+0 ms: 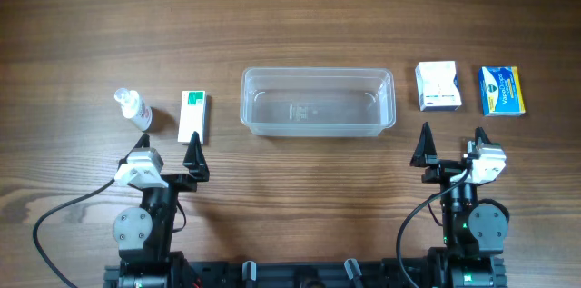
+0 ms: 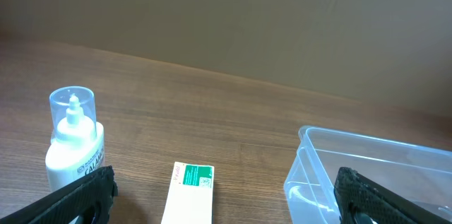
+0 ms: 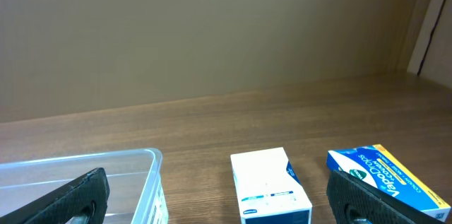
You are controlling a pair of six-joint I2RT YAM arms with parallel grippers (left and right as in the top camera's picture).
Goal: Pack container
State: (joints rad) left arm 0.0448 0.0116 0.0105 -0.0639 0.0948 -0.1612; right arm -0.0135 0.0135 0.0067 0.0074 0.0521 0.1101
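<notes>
one clear container ahead, between left pincer and right pincer

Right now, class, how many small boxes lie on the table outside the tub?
3: a green-and-white box left of the container, a white box just right of it, a blue-and-yellow box furthest right. None appears hidden.

Container: clear glossy plastic. Table: matt wood grain. Bottle: white plastic, clear cap. Boxes: smooth printed card.
</notes>
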